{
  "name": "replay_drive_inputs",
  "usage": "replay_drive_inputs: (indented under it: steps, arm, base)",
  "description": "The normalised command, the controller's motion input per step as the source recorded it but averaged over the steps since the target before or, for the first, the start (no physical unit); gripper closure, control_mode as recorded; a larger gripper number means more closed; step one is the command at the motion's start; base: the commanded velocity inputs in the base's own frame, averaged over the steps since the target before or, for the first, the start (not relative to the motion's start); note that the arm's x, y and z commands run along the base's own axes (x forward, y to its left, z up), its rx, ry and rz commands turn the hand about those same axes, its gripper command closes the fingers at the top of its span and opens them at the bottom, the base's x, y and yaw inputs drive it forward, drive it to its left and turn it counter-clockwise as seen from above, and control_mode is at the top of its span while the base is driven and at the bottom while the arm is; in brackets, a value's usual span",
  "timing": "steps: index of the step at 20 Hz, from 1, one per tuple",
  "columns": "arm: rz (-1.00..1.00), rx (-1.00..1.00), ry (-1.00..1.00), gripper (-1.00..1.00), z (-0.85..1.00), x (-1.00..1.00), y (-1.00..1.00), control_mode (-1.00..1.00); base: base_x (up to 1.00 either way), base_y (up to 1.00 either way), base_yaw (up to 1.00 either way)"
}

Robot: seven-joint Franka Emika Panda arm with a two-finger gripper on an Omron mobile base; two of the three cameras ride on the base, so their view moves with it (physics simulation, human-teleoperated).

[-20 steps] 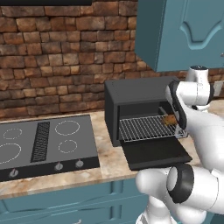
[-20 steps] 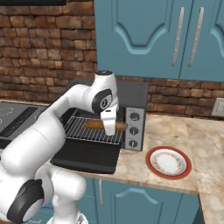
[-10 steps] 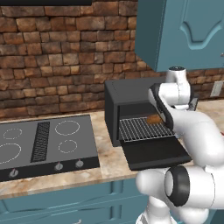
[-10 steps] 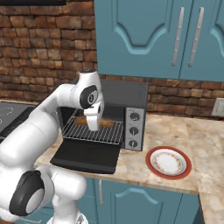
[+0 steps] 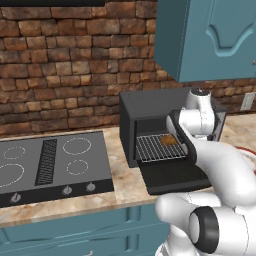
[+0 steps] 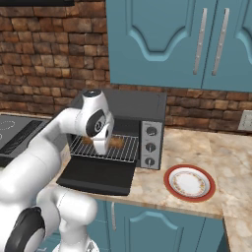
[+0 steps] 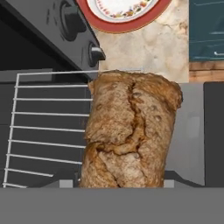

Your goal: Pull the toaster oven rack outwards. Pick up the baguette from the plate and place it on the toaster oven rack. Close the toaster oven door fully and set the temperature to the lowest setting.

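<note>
At centre of the right base view, the pincer (image 6: 105,146) holds the baguette (image 7: 131,131) over the pulled-out rack (image 6: 114,148) of the toaster oven (image 6: 140,110). Placing is the step in hand, I judge; next, lower, release, then lift the door (image 6: 98,174).

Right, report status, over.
End effector shut on baguette, over the pulled-out rack. Door down, plate bare. Nothing blocking the rack.
</note>
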Motion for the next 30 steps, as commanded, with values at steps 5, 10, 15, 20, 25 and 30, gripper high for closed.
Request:
replay_drive_inputs:
  steps: [5,10,15,20,25,30]
  arm:
    - [0.0,0.0,0.0,1.0,-0.03,0.21,0.01,-1.0]
    - [0.0,0.05,0.0,1.0,-0.09,0.19,0.0,-1.0]
    - [0.01,0.05,0.0,1.0,-0.26,0.18,0.0,-1.0]
    - [0.01,0.02,-0.01,1.0,-0.22,0.14,0.0,-1.0]
    - [0.0,0.02,0.0,1.0,-0.21,-0.07,0.0,-1.0]
    - [0.0,0.0,-0.01,1.0,-0.24,-0.09,0.0,-1.0]
  base:
    - [0.0,0.0,0.0]
    - [0.0,0.0,0.0]
    - [0.0,0.0,0.0]
    - [0.0,0.0,0.0]
    - [0.0,0.0,0.0]
    - [0.0,0.0,0.0]
